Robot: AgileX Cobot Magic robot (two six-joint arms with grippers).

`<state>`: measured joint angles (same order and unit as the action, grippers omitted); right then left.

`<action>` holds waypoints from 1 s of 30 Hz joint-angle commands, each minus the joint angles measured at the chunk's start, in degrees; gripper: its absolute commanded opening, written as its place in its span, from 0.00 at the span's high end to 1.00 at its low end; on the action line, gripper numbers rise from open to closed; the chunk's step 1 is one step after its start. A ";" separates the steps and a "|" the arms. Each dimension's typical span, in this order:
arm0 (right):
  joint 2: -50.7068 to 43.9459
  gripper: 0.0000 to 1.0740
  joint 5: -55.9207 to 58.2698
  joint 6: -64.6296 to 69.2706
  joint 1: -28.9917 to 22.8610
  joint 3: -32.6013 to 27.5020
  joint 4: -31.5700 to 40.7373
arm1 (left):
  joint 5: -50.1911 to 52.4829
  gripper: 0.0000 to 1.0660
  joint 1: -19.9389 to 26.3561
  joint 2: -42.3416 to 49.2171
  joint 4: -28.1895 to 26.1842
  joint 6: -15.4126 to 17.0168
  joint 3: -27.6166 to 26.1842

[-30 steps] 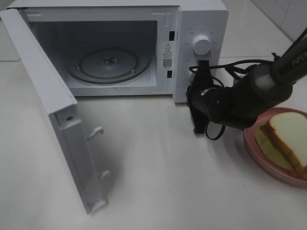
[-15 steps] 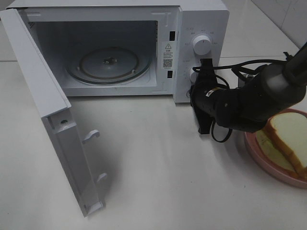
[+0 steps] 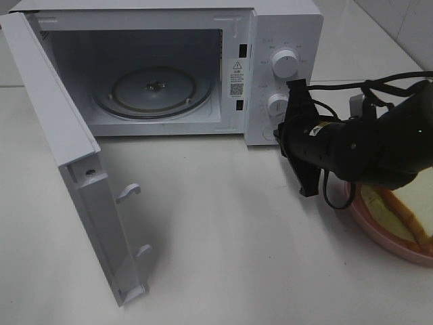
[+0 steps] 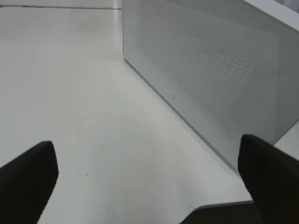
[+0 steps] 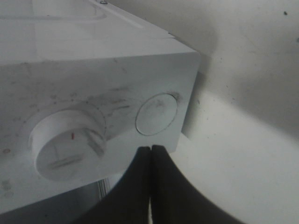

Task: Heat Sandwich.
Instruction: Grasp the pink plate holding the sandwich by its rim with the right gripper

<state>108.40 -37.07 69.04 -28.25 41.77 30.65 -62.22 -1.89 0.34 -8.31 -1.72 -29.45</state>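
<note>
On the white surface [image 3: 223, 230], a white microwave [image 3: 284, 27] with door [image 3: 74, 169] swung wide open, glass turntable [image 3: 152, 91] bare inside. On the inner frame beside the cavity, a small warning-triangle sticker [image 3: 237, 66] and a square code label [image 3: 235, 88]; print too small to read. Around the two dials [image 3: 283, 63] on the control panel, faint markings, also unreadable.

At the right edge of the high view, the sandwich [image 3: 406, 217] lying on a pink plate [image 3: 379, 233], partly hidden behind the black right arm. Right pincer [image 3: 298, 135] close to the control panel's lower corner, near the lower dial, tips pressed together, holding nothing.

Only in the right wrist view: the tips of the right pincer [image 5: 150, 151] meeting in a thin line just below a round flush button [image 5: 156, 114] at the panel corner, with a dial [image 5: 65, 144] bearing a small red mark alongside; contact with the button cannot be told.

Only in the left wrist view: the left pincer [image 4: 149, 179], out of the high view, fingers [image 4: 28, 177] spread far apart and empty, over bare surface, facing the perforated outer face of the door [image 4: 210, 70].
</note>
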 commanded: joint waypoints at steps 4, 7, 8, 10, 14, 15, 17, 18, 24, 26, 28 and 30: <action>-7.51 0.99 8.48 -9.17 0.00 -4.24 -1.83 | 0.80 0.08 0.29 0.86 -0.29 -0.11 0.00; -9.05 0.99 12.61 -14.15 0.00 -4.41 -2.12 | 0.80 0.08 0.29 0.86 -0.29 -0.11 0.00; -9.85 0.99 14.67 -16.96 0.00 -4.41 -2.12 | 0.80 0.08 0.29 0.86 -0.29 -0.11 0.00; -11.46 0.98 18.45 -22.12 0.00 -4.41 -2.18 | 0.80 0.08 0.29 0.86 -0.29 -0.11 0.00; -14.73 0.97 26.99 -33.92 0.06 -4.13 -2.23 | 0.80 0.08 0.29 0.86 -0.29 -0.11 0.00; -15.18 0.97 28.42 -36.44 0.06 -4.01 -2.23 | 0.80 0.08 0.29 0.86 -0.29 -0.11 0.00; -15.70 0.97 30.02 -38.79 0.06 -3.84 -2.23 | 0.80 0.08 0.29 0.86 -0.29 -0.11 0.00; -16.44 0.96 33.52 -43.03 0.06 -3.44 -2.29 | 0.80 0.08 0.29 0.86 -0.29 -0.11 0.00; -16.62 0.95 46.18 -54.26 0.06 -0.23 -5.10 | 0.80 0.08 0.29 0.86 -0.29 -0.11 0.00; -16.62 0.95 48.41 -55.58 0.06 0.52 -6.42 | 0.80 0.08 0.29 0.86 -0.29 -0.11 0.00; -16.62 0.95 53.74 -58.56 0.06 2.41 -12.20 | 0.80 0.08 0.29 0.86 -0.29 -0.11 0.00; -16.62 0.95 55.69 -59.42 0.06 3.04 -14.78 | 0.80 0.08 0.29 0.86 -0.29 -0.11 0.00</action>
<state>92.42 14.90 12.09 -28.25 43.89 20.17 -62.22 -1.89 0.34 -8.31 -1.72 -29.45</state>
